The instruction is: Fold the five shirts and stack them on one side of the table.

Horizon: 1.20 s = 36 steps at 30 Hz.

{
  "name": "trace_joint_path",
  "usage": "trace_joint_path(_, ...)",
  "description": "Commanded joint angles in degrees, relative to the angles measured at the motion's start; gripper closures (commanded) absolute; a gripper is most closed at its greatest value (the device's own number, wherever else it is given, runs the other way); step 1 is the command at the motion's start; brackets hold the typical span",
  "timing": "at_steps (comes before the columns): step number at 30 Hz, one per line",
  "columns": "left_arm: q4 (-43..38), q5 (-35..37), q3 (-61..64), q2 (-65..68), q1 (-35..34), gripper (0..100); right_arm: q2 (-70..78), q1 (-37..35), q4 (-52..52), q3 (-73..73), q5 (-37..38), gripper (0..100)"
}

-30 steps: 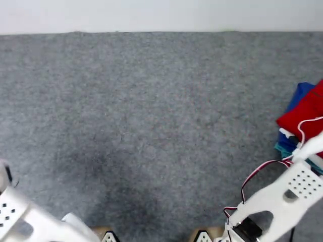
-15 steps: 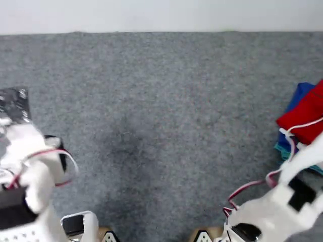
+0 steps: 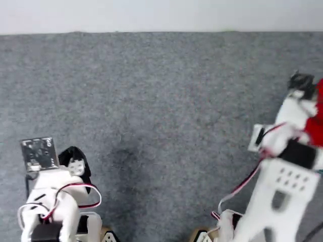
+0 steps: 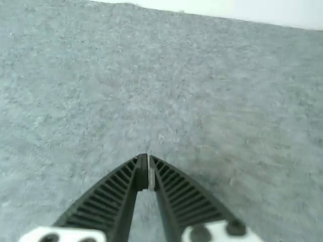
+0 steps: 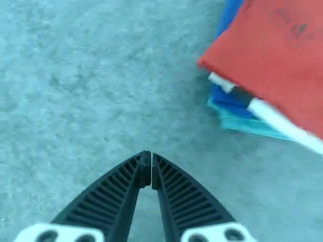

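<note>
Several folded shirts (image 5: pixel 262 65) sit stacked at the right edge of the counter (image 3: pixel 161 101), red uppermost (full count of five unconfirmed). Clenched and empty: left tool (image 4: pixel 148 171), right tool (image 5: pixel 148 169). Task judged essentially complete.

No text, number or sign can be read anywhere. The red shirt (image 5: pixel 272 60) on top of the folded stack (image 5: pixel 229 97) carries a few small dark marks — perhaps print — too blurred to make out.
</note>
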Motion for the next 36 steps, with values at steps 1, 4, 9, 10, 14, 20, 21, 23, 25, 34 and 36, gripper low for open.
trace_joint_path(1, -3.4, 0.2, 5.1, -5.9, 0.6, 98, -13.1, -4.2, -7.3, 14.5, -3.5, 98.9)
trace_joint_path(4, -4.9, -3.6, 7.9, -6.8, 0.4, 98, -22.7, -7.7, -10.2, 24.7, -4.3, 98.9)
trace_joint_path(9, -8.5, -5.9, 14.2, -6.6, 0.4, 98, -38.2, -11.6, -11.4, 38.3, -6.9, 98.9)
trace_joint_path(10, -8.9, -5.9, 15.7, -6.6, 0.5, 98, -40.9, -12.3, -11.2, 40.4, -7.0, 98.9)
trace_joint_path(14, -9.9, -6.0, 20.6, -6.7, 0.5, 98, -51.0, -14.3, -11.2, 48.4, -7.2, 98.9)
trace_joint_path(20, -10.5, -6.0, 24.9, -6.7, 0.9, 98, -58.8, -16.0, -11.2, 57.7, -7.0, 98.8)
trace_joint_path(21, -10.5, -6.0, 25.5, -6.7, 1.4, 98, -58.6, -16.2, -11.2, 58.4, -7.1, 98.8)
trace_joint_path(23, -10.5, -6.0, 26.2, -6.7, 2.4, 98, -58.0, -16.3, -11.3, 59.4, -6.9, 98.8)
trace_joint_path(25, -10.8, -6.0, 26.4, -6.7, 3.3, 98, -58.0, -16.3, -11.3, 60.8, -6.9, 98.8)
trace_joint_path(34, -19.3, -6.3, 33.7, -6.7, 5.8, 98, -58.0, -16.0, -11.1, 63.9, 2.7, 98.8)
trace_joint_path(36, -19.2, -6.3, 33.7, -6.7, 7.1, 98, -57.9, -16.0, -9.6, 63.9, 1.8, 98.8)
